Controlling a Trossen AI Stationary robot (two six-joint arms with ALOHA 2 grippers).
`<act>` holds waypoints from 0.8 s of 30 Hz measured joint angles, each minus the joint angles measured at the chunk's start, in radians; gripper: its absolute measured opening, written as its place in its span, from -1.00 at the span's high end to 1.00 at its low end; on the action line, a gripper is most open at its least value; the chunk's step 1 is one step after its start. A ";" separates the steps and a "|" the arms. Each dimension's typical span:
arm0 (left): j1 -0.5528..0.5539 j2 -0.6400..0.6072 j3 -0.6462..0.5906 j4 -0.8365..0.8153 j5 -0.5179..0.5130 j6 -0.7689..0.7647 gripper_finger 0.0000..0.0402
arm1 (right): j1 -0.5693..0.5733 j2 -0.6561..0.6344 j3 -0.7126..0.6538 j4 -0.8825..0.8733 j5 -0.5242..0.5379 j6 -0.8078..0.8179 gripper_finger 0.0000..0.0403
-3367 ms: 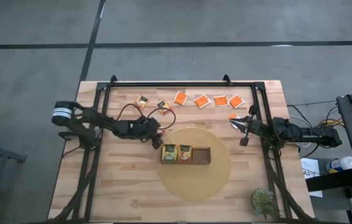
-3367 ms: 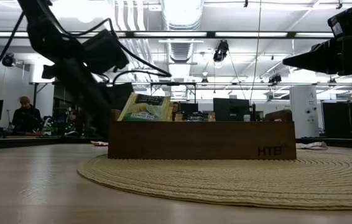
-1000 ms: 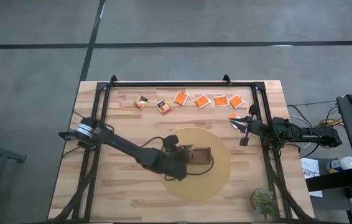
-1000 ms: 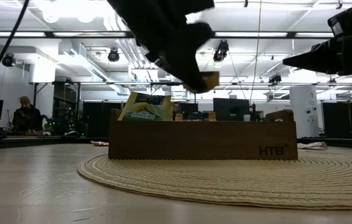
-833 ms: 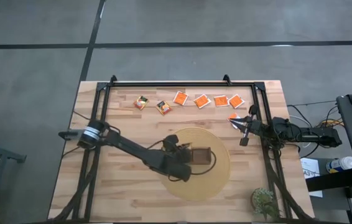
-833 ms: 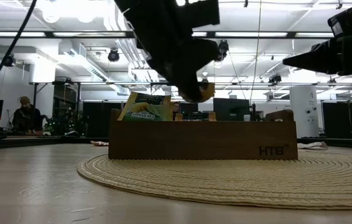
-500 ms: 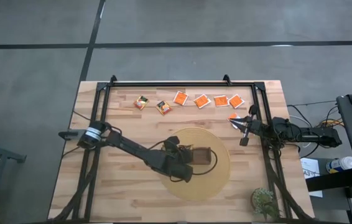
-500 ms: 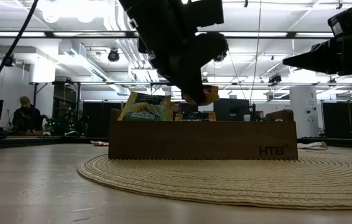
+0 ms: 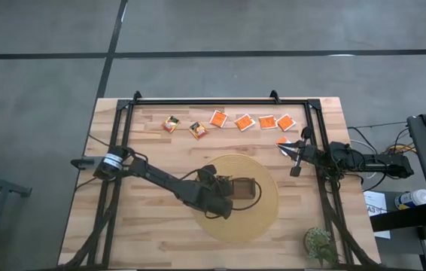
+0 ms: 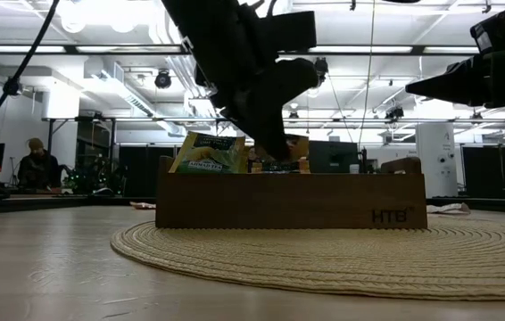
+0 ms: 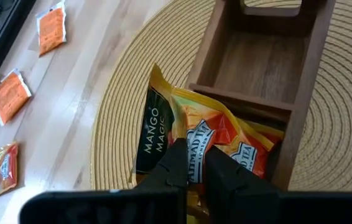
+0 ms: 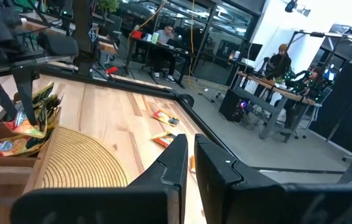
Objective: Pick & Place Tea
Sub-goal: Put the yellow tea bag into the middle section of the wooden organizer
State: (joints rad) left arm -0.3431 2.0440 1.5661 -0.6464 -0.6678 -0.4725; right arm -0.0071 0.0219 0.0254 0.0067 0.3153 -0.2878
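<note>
Pale wooden planks make up the table, with a round woven mat lying near its middle and a black frame running around its edges. On that mat stands the brown wooden tray with its 3 compartments in a row. My left gripper is down over the tray's middle compartment, its fingers pinched together on a yellow-orange sachet with a dark label, which hangs partly inside that compartment and partly above its rim. Another sachet of the same kind already lies in that compartment beneath it. From table height, a dark green-and-yellow sachet stands in the end compartment beside the one I am over; the compartment at the other end shows bare wood. Along the far edge of the table lies a row of loose sachets: 2 with dark labels nearer my left side, then 4 bright orange ones toward my right. My right gripper waits at the right edge of the table, fingers together and holding nothing, just beside 1 more bright orange sachet.
</note>
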 joint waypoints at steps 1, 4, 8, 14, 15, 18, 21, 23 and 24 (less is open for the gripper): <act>0.000 0.000 0.000 -0.001 0.000 0.001 0.86 | 0.000 0.000 0.000 0.000 0.000 0.000 0.87; 0.000 0.000 0.000 0.000 0.010 0.015 0.78 | 0.000 0.000 0.000 0.000 0.000 0.000 0.87; 0.000 0.000 0.000 0.000 0.024 0.022 0.62 | 0.000 0.001 0.000 0.000 0.000 0.000 0.87; 0.000 0.000 0.000 0.003 0.024 0.027 0.39 | 0.000 0.000 0.000 0.000 0.000 0.000 0.87; 0.000 0.000 0.000 0.003 0.024 0.027 0.35 | 0.000 0.000 0.000 0.000 0.000 0.000 0.87; 0.000 0.000 0.000 0.003 0.024 0.026 0.26 | 0.000 0.000 0.000 0.000 0.000 0.000 0.87; 0.000 0.000 0.000 0.003 0.024 0.025 0.19 | 0.000 0.000 0.000 0.000 0.000 0.000 0.87; 0.000 0.000 0.005 0.001 0.024 0.021 0.15 | 0.000 0.000 0.000 0.000 0.000 0.000 0.87; 0.000 0.000 0.009 0.002 0.024 0.021 0.14 | 0.000 0.000 0.000 0.000 0.000 0.000 0.87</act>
State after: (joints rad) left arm -0.3431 2.0438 1.5756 -0.6445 -0.6437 -0.4519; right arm -0.0074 0.0223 0.0254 0.0067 0.3155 -0.2878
